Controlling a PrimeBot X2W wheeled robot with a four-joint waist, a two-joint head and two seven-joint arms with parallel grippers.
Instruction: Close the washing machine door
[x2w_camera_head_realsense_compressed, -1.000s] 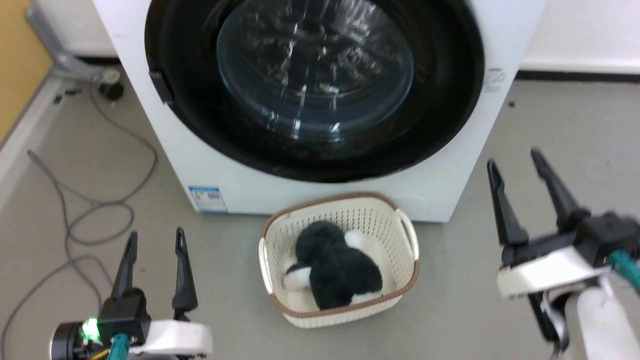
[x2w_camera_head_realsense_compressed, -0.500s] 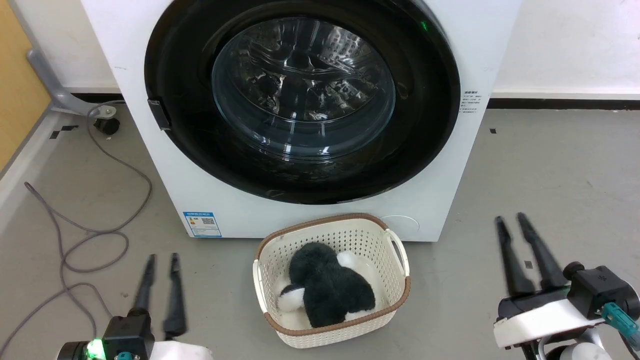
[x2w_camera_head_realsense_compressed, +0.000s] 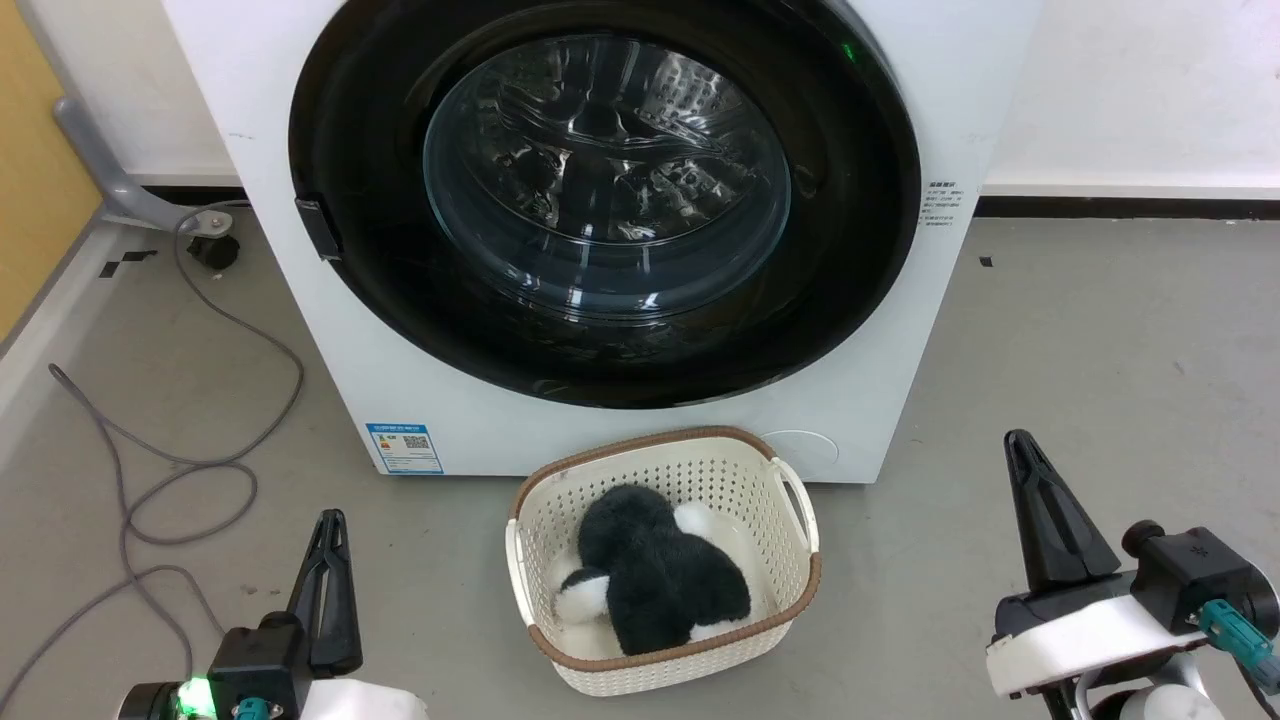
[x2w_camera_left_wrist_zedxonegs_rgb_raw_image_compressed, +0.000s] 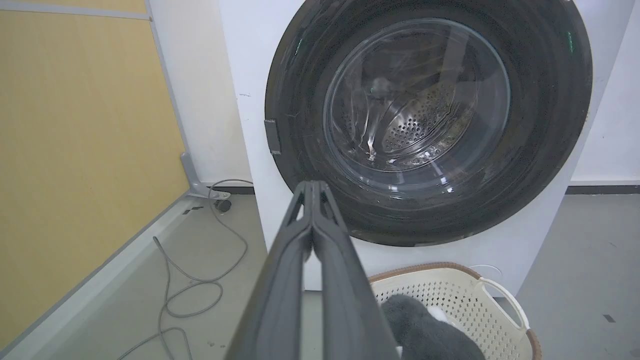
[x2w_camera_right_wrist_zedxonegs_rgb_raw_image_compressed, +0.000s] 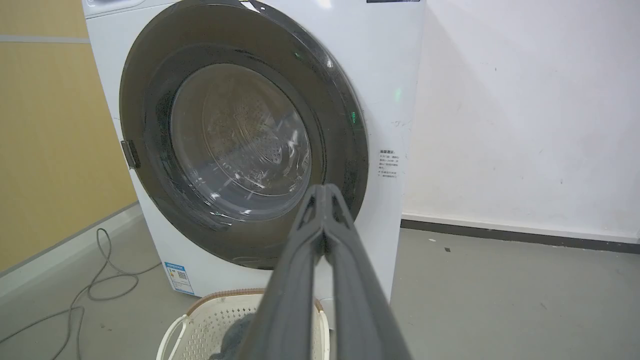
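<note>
door (x2w_camera_head_realsense_compressed: 605, 190): flush on washer (x2w_camera_head_realsense_compressed: 330, 390) front
left gripper (x2w_camera_head_realsense_compressed: 330, 522): fingers pressed together, empty, left of basket (x2w_camera_head_realsense_compressed: 700, 468)
right gripper (x2w_camera_head_realsense_compressed: 1021, 446): same, right of basket

Washing machine (x2w_camera_head_realsense_compressed: 470, 440) top past the upper edge

One washing machine (x2w_camera_head_realsense_compressed: 480, 440), one washing machine door (x2w_camera_head_realsense_compressed: 600, 180), one laundry basket (x2w_camera_head_realsense_compressed: 700, 470), one plush toy (x2w_camera_head_realsense_compressed: 660, 580), one cable (x2w_camera_head_realsense_compressed: 254, 490).
</note>
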